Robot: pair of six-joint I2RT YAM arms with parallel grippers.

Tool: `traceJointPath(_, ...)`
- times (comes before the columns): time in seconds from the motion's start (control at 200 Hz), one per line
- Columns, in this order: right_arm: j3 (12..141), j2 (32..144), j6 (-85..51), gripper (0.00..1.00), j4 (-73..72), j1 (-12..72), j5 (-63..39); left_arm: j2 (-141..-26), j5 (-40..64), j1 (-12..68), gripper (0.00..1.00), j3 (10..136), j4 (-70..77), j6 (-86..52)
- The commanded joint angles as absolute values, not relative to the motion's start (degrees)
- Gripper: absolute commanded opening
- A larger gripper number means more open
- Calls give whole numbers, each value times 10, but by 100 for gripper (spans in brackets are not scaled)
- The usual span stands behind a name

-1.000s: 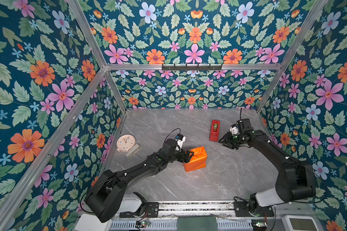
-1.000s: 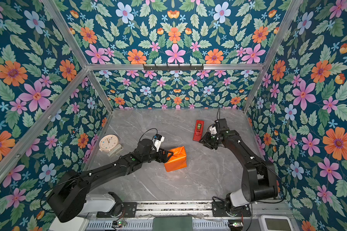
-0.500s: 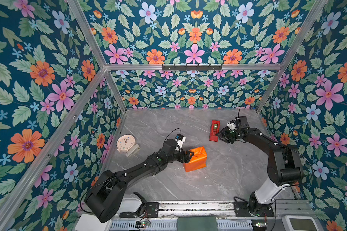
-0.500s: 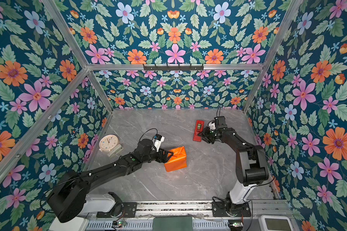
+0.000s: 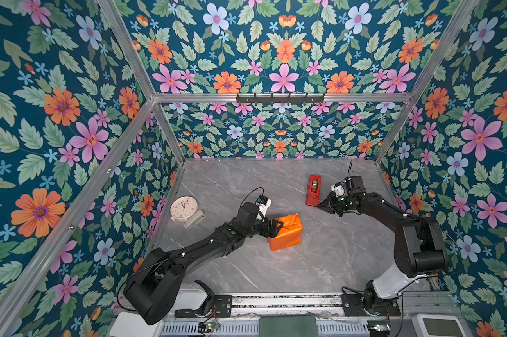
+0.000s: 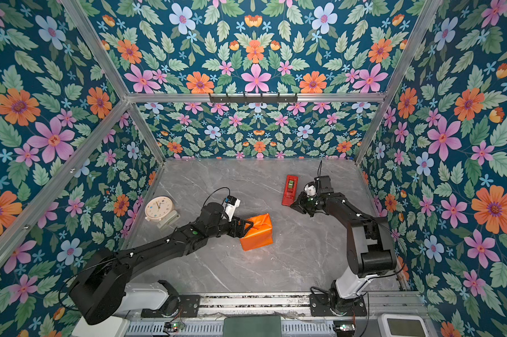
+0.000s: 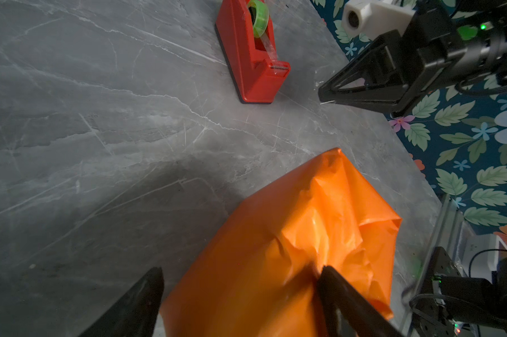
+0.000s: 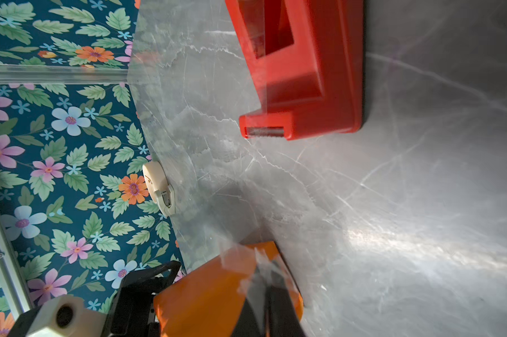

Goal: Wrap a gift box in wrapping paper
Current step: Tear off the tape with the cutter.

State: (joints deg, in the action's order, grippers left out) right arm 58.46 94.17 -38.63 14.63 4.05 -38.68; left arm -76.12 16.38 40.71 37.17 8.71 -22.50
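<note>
Taping seems the step in hand: the left gripper (image 5: 276, 227), jaws spread, pins the wrapping paper (image 5: 286, 232) folded round the hidden gift box mid-table, while the right gripper (image 7: 324, 96), beside the tape dispenser (image 5: 313, 190), pinches an apparent tape strip (image 8: 240, 262) — next it needs carrying onto that fold.

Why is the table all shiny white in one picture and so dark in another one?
Right wrist view: light glares off the table as a white smear; the red tape holder is close and blurry, and so is the see-through tape strip. Left wrist view: dimmer, with a dark shadow on the table beside the orange wrapped box. Both top views: sharp and evenly lit.
</note>
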Motion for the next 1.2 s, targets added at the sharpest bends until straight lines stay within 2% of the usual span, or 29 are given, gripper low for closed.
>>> traceJointPath(0.0, 594, 969, -413, 26, 118, 26, -411, -765, 157, 409, 85, 367, 5, -206)
traceJointPath(0.115, 628, 1004, -429, 37, 106, 24, -410, -765, 157, 408, 85, 367, 5, -205)
traceJointPath(0.265, 666, 1046, -448, 39, 80, 24, -416, -765, 156, 409, 85, 367, 5, -205)
traceJointPath(0.665, 724, 1112, -444, 32, 74, 24, -421, -766, 156, 409, 85, 369, 4, -204)
traceJointPath(1.195, 717, 1161, -482, 22, 16, 24, -487, -768, 152, 409, 85, 370, 2, -203)
